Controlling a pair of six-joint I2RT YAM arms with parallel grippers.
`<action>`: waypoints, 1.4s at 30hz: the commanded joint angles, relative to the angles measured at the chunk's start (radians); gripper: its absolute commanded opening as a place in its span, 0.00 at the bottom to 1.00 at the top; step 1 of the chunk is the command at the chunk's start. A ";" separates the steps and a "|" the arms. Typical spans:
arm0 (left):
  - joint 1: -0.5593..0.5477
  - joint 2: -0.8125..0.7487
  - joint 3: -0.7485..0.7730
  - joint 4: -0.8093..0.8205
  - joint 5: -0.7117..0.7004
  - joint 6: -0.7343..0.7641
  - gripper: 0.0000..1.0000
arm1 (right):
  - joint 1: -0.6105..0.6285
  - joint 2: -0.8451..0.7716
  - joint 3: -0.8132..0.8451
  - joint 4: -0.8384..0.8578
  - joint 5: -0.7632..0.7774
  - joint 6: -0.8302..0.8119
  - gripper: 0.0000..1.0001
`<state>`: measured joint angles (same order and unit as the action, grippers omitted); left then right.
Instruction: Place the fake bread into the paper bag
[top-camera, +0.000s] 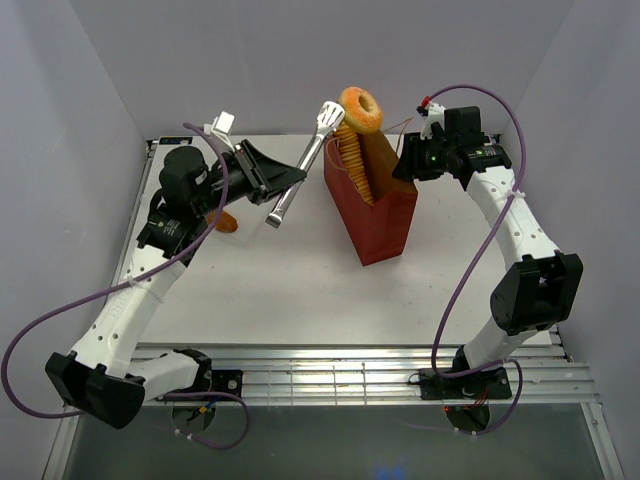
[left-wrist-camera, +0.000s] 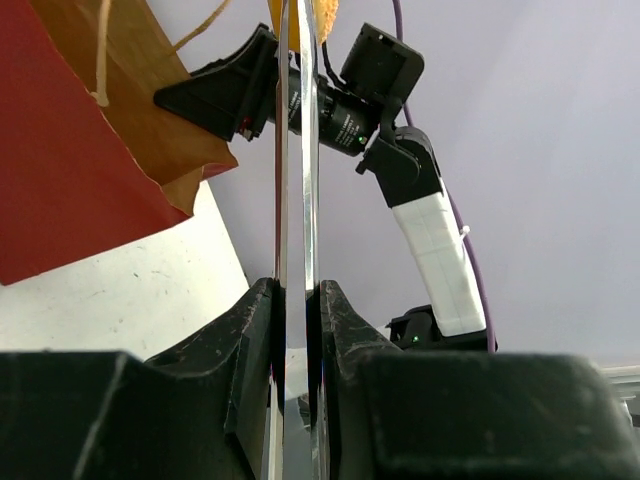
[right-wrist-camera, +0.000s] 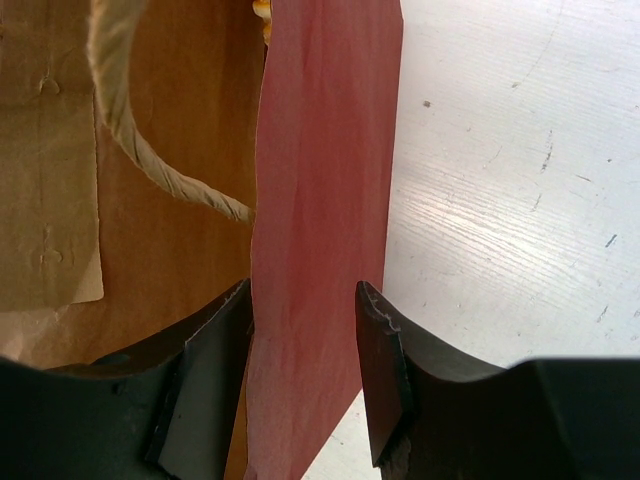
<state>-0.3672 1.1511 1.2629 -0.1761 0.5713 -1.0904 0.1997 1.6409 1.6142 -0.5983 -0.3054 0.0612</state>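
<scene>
The dark-red paper bag (top-camera: 378, 212) stands upright at the table's middle back. A long ridged loaf (top-camera: 352, 158) lies inside it. My left gripper (top-camera: 266, 183) is shut on the handle end of the metal tongs (top-camera: 305, 160). The tongs' tips hold a ring doughnut (top-camera: 362, 108) above the bag's mouth. In the left wrist view the tongs (left-wrist-camera: 298, 150) run up from between my jaws (left-wrist-camera: 297, 300) toward the bag (left-wrist-camera: 60, 180). My right gripper (top-camera: 410, 160) is at the bag's right rim. Its jaws (right-wrist-camera: 305, 330) straddle the red bag wall (right-wrist-camera: 320, 200), one finger inside and one outside.
A small brown pastry (top-camera: 228, 222) lies on the white table (top-camera: 300, 290) under my left arm. A tan string handle (right-wrist-camera: 150, 160) hangs inside the bag. Pale grey walls close in the left, back and right sides. A metal rail (top-camera: 360, 380) runs along the near edge.
</scene>
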 joint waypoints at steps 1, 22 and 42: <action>-0.050 -0.024 -0.011 0.030 -0.088 0.014 0.00 | 0.004 -0.026 0.046 0.005 0.018 0.008 0.51; -0.147 -0.025 -0.131 0.053 -0.151 0.017 0.44 | 0.004 -0.033 0.035 0.000 0.026 -0.001 0.51; 0.070 -0.036 0.099 -0.190 -0.240 0.205 0.40 | 0.004 -0.024 0.041 -0.005 0.026 -0.014 0.51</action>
<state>-0.4232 1.1538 1.3037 -0.2962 0.3557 -0.9600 0.1997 1.6409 1.6142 -0.6033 -0.2859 0.0608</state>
